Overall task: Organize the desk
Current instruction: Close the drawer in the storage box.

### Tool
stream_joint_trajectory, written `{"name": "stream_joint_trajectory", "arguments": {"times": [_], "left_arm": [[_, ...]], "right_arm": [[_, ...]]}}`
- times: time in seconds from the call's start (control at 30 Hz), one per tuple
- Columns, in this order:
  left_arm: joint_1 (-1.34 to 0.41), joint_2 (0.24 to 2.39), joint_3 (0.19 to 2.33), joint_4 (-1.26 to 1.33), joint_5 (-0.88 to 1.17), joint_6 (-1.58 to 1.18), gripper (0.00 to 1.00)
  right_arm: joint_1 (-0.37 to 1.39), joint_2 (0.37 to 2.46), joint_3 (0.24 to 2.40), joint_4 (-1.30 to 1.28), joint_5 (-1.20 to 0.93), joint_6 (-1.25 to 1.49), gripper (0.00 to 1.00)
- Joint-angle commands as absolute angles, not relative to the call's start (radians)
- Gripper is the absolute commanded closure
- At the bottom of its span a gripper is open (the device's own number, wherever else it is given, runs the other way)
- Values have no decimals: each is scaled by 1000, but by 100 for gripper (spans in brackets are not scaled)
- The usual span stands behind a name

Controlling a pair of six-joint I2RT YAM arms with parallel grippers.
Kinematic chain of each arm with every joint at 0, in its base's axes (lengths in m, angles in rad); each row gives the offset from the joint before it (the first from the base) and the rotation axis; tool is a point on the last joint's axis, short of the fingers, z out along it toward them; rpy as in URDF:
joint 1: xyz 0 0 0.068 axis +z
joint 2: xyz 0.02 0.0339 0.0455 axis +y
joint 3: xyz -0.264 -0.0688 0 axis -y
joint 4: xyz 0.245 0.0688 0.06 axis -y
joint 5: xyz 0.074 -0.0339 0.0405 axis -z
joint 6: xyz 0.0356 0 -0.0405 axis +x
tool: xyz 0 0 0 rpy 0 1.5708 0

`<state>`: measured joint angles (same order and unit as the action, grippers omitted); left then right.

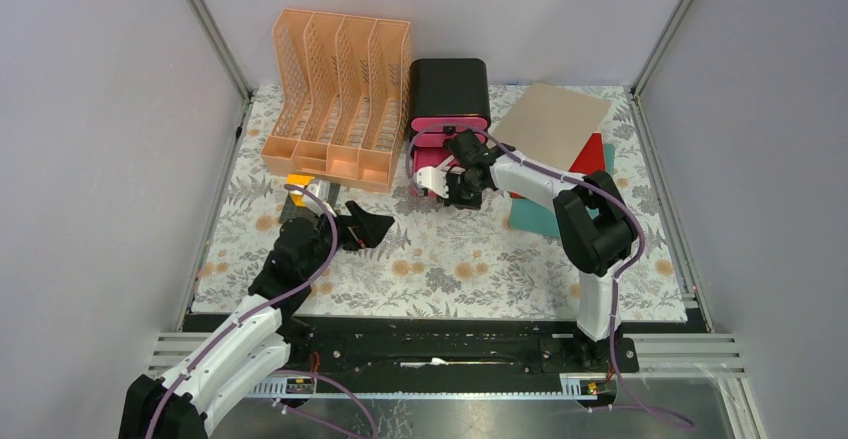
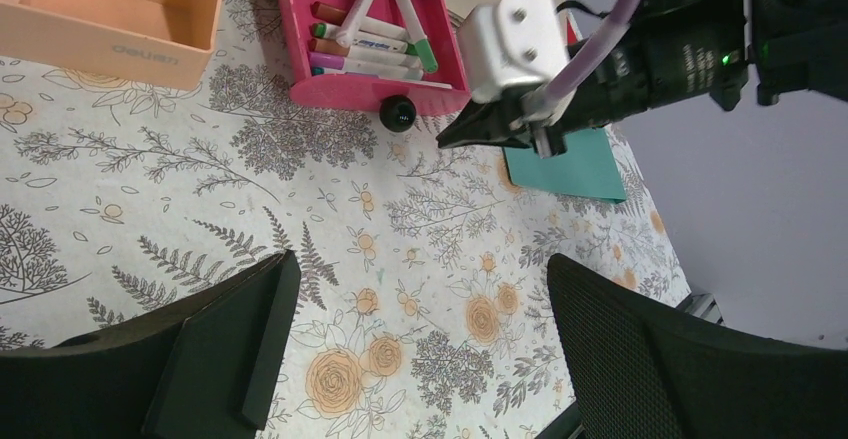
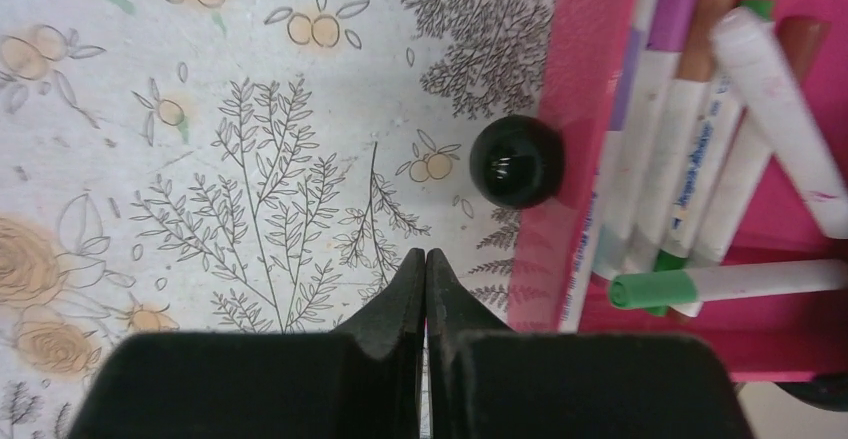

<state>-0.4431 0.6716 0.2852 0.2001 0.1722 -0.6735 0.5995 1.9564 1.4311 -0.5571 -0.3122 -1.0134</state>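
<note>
The tabletop (image 1: 450, 259), with its fern-and-flower cloth, fills the middle of the top view. Tidying looks partly done. Several markers (image 2: 365, 44) lie in the pink drawer (image 2: 350, 94), which is pulled out of the black drawer box (image 1: 448, 84) at upper centre and probably needs pushing shut.

The right gripper (image 3: 426, 256) has its fingers pressed together with nothing between them. It is just short of the drawer's black knob (image 3: 516, 161) and not touching it. The left gripper (image 2: 420, 269) hovers over bare cloth at centre left, fingers wide apart and empty.

A tan sheet (image 1: 555, 119), a red one (image 1: 595, 149) and a teal one (image 2: 570, 164) overlap loosely at the right. They may be meant for the orange file rack (image 1: 340, 89) at upper left.

The right arm covers part of that pile. A small yellow thing (image 1: 298, 181) in front of the rack is half hidden by the left arm, and I cannot identify it. The inside of the drawer box does not show.
</note>
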Motion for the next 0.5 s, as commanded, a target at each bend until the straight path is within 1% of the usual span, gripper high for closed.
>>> {"name": "stream_joint_trajectory", "arguments": {"times": [0.0,0.13,0.27,0.47], "left_arm": [[-443,668,307,204,166,-664,1],[-443,660,308,200,164,-666,1],[-443,654,311,193,164,-667,1],[-443,636,324,176,158,-669,1]], "right_arm": [[632,1973,1382,-437,-178,-1018,100],[634,2001,1365,-319,-80,-995,100],[634,2021,1343,-145,20,-988,100],[634,2042,1304,150,95,-982,100]]}}
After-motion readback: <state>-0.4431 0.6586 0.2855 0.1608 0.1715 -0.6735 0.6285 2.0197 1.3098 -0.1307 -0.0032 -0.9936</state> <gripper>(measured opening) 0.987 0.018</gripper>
